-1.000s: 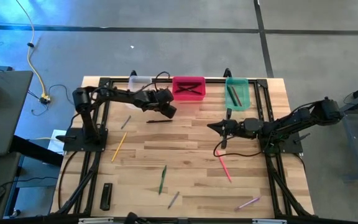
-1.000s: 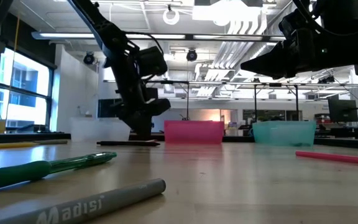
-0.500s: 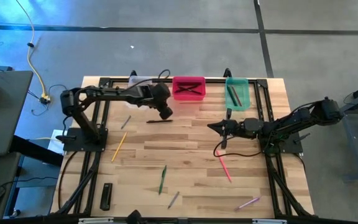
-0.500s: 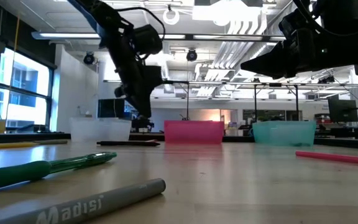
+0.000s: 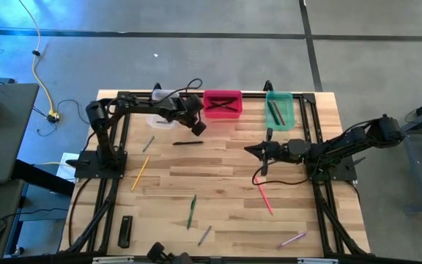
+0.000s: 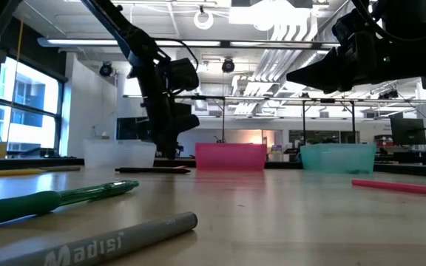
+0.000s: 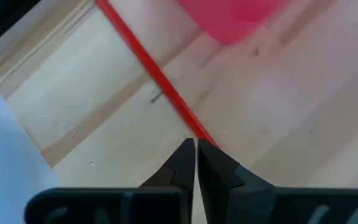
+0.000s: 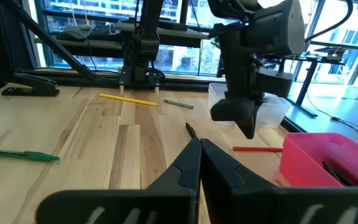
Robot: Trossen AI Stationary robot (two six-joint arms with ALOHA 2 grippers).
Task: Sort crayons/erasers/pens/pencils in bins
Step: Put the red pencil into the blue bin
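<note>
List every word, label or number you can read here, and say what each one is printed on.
"Madisi" (last letters uncertain): on the grey pen lying nearest the low camera.
No other text is readable in any view; the bins, the other sticks and the room signs carry nothing legible.

Bright, even light; left wrist view blurred, perhaps defocused.

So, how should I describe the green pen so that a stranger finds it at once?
Find the wooden table and go towards the edge opposite the pink bin. Near the middle lies the green pen, the only green stick, beside a grey pen.
</note>
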